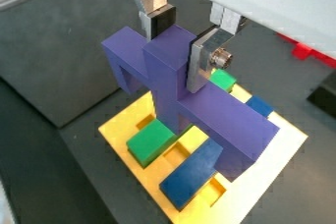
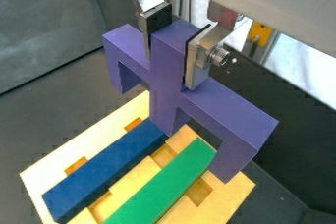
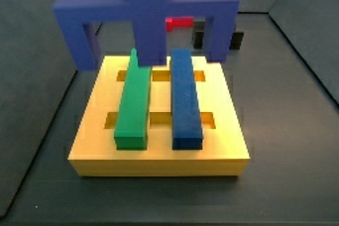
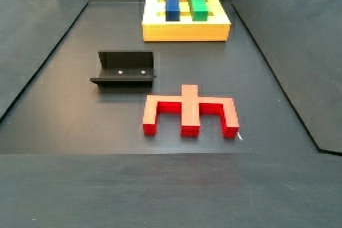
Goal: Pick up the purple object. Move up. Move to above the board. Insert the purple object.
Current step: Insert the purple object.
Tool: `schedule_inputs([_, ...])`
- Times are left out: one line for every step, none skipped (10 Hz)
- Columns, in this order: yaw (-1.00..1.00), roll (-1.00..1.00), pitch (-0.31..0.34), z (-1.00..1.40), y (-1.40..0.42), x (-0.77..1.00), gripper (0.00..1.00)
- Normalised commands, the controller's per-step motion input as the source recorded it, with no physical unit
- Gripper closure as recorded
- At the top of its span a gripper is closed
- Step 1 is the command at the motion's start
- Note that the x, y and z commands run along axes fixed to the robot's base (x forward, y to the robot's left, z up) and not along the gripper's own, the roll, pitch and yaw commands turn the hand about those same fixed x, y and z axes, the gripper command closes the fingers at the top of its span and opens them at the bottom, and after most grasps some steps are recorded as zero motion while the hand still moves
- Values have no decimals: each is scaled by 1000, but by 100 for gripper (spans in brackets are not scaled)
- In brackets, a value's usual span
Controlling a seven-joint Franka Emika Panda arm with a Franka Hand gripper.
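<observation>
the purple object (image 2: pixel 178 90) hung in the air, clamped by its raised central stub between the gripper (image 2: pixel 175 33) fingers, jaws closed on the stub in both wrist views. its long bar ran crosswise to the green bar (image 3: pixel 130 104) and blue bar (image 3: pixel 184 106) already seated in the board (image 3: pixel 159 149), and its three legs pointed down at the board's far end, toward the bench's back edge. judging by a side view, it was above the board but not yet lowered into any slot. the red block (image 4: pixel 191 112) and the fixture (image 4: pixel 124 70) lay well apart, nearer the bench's front.
</observation>
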Motion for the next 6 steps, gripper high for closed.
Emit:
schedule_inputs([77,-24,-30,-334,-69,-14,100])
schedule_inputs([94,0,0,-277,-31,0,100])
schedule_inputs([43,43,0,-291,-54,0,100])
schedule_inputs([49,23,-6,-297,-54,0,100])
schedule_inputs([49,10,-20,-320,-77,0,100])
schedule_inputs([0,123,0,-266,-160,117,100])
